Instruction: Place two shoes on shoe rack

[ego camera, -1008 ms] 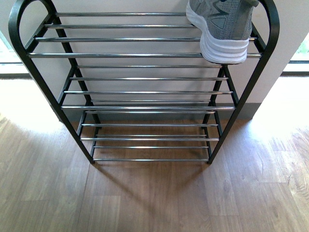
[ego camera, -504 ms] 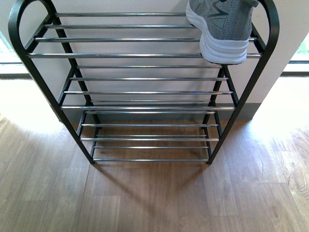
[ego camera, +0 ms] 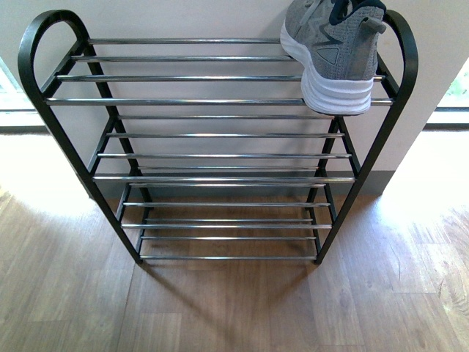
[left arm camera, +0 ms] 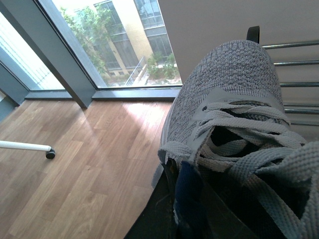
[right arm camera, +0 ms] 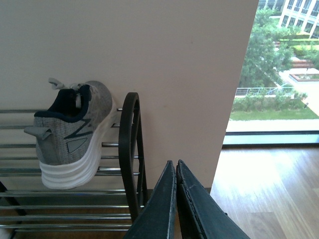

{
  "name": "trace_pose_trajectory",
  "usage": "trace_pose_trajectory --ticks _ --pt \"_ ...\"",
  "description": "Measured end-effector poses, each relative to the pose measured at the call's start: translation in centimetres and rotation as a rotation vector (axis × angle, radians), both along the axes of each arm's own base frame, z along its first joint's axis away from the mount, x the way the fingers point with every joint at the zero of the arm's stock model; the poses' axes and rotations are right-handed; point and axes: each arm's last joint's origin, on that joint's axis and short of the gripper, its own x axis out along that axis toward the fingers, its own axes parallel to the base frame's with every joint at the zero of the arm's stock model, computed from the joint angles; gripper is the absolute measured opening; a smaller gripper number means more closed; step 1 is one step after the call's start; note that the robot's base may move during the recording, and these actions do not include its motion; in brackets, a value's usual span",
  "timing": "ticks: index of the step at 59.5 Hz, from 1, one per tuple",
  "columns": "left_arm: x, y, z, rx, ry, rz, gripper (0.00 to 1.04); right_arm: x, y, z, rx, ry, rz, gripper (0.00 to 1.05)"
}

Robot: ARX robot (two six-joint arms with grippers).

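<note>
The shoe rack, black-framed with chrome bars, stands against the white wall. One grey knit sneaker sits on its top tier at the right end, heel overhanging the front bar; the right wrist view also shows this sneaker beside the rack's rounded side piece. My right gripper is shut and empty, just outside that side piece. My left gripper is shut on the second grey sneaker at its navy collar, toe pointing toward the rack's bars. Neither gripper appears in the front view.
Wooden floor spreads in front of the rack. Floor-to-ceiling windows flank the wall on both sides, one of them in the left wrist view. A white leg with a black caster rests on the floor near that window.
The rack and the sneaker on it now sit lower in the front view, so more of the top shows. The sneaker has not shifted on the rack.
</note>
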Motion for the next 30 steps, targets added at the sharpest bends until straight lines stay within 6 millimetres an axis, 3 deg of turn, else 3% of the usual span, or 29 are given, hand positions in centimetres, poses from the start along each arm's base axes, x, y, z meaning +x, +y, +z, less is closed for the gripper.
trace_pose_trajectory --ticks 30 --pt "0.0 0.0 0.0 0.0 0.0 0.0 0.02 -3.5 0.0 -1.7 0.0 0.004 0.0 0.01"
